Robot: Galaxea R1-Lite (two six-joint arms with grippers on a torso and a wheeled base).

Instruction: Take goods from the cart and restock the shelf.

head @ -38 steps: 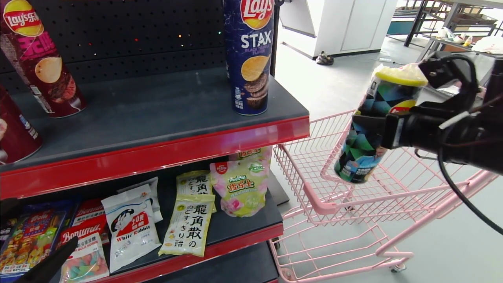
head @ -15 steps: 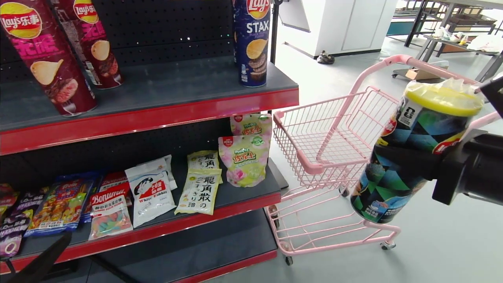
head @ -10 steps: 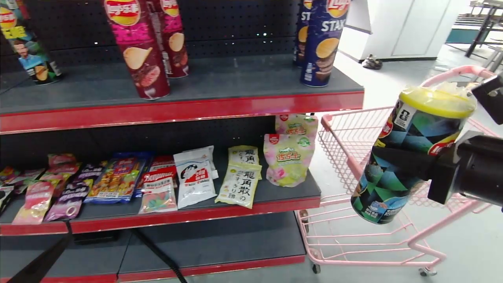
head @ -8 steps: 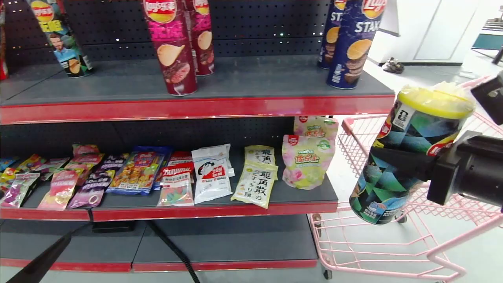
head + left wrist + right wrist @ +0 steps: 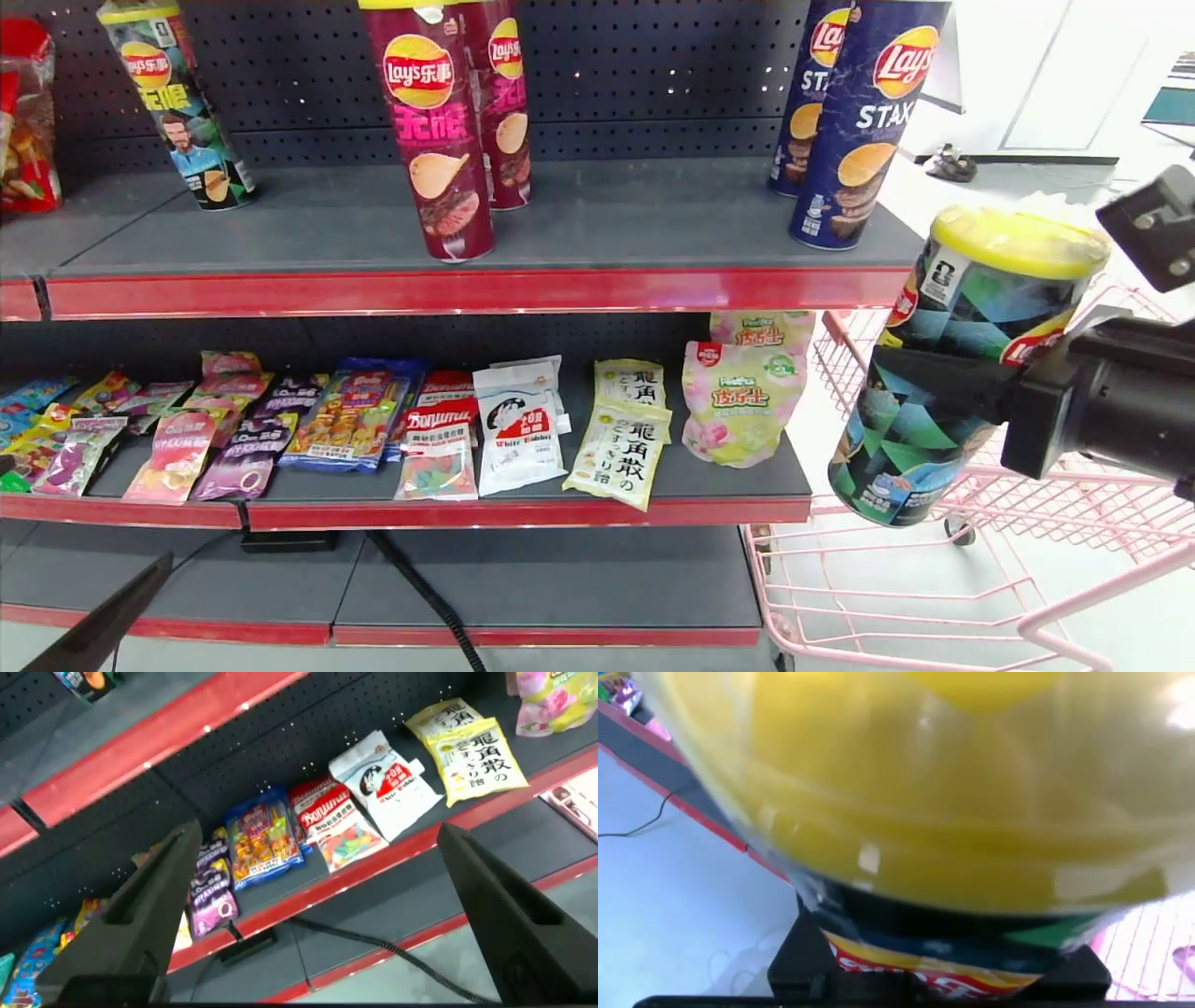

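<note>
Grey floor (image 5: 1144, 639), pink wire cart (image 5: 1074, 509). Right gripper (image 5: 943, 378) clamped mid-body on dark geometric-print crisp tube (image 5: 976, 299) above cart: long axis near upright, yellow lid (image 5: 1018, 245) up, leaning away from red-edged grey shelf (image 5: 467, 291). Left gripper (image 5: 318, 859) wide apart, empty.

Floor (image 5: 1144, 621): smooth pale grey, seen at 4 o'clock and again at 2 o'clock, where strong light washes it almost white. A white cabinet (image 5: 1027, 75) with flat panel fronts and a dark base strip stands at 2 o'clock, and a pair of dark shoes (image 5: 950, 165) lies on the floor just beside its near corner. A teal panel (image 5: 1178, 103) shows at the far edge near 3 o'clock; what it belongs to cannot be told.
</note>
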